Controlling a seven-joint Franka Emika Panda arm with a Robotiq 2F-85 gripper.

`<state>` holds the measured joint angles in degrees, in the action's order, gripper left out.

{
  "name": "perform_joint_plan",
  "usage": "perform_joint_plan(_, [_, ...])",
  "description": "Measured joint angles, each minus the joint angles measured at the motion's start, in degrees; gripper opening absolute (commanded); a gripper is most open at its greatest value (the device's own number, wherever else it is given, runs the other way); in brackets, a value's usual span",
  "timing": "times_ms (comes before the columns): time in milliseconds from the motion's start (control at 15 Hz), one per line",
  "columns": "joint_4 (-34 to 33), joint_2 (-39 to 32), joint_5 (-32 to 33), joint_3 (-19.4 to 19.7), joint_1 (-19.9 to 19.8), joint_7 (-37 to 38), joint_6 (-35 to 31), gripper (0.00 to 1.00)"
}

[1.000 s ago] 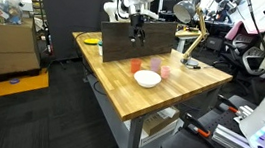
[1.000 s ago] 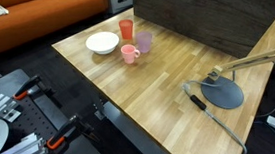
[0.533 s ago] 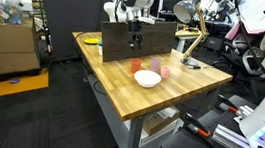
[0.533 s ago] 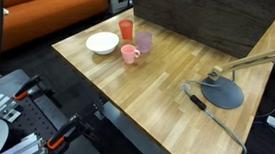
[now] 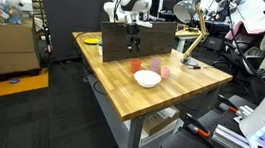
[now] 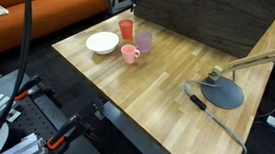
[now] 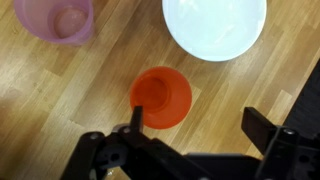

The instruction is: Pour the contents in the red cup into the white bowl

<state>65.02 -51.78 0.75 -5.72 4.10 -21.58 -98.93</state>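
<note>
The red cup (image 7: pixel 162 97) stands upright on the wooden table, seen from above in the wrist view. It also shows in both exterior views (image 5: pixel 135 64) (image 6: pixel 126 29). The white bowl (image 7: pixel 215 25) (image 5: pixel 147 79) (image 6: pixel 101 42) sits close beside it. My gripper (image 7: pixel 203 122) is open and empty, high above the table. Its left finger (image 7: pixel 137 118) overlaps the cup's rim in the picture. In an exterior view the gripper (image 5: pixel 133 28) hangs above the cups, in front of the dark board.
A lavender cup (image 7: pixel 55 18) (image 6: pixel 143 41) and a pink mug (image 6: pixel 129 54) stand by the red cup. A dark upright board (image 5: pixel 137 36) backs the table. A desk lamp (image 6: pixel 222 92) and a yellow flat object (image 5: pixel 91 41) are also on the table.
The arm has shifted a little to the left above the cups. A black cable has swung into the near exterior view. The cups and the bowl have not moved.
</note>
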Motion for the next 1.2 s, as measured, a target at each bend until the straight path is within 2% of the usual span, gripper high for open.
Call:
perform_joint_plan(533, [0.06, -0.26, 0.0, 0.37, -0.13, 0.96, -1.16, 1.0])
perform_joint_plan(933, [-0.06, -4.09, -0.08, 0.97, -2.64, 1.76, -4.68, 1.0])
perform_joint_plan(1200, [-0.17, -4.72, -0.09, -0.02, -2.2, 1.75, -4.69, 1.0])
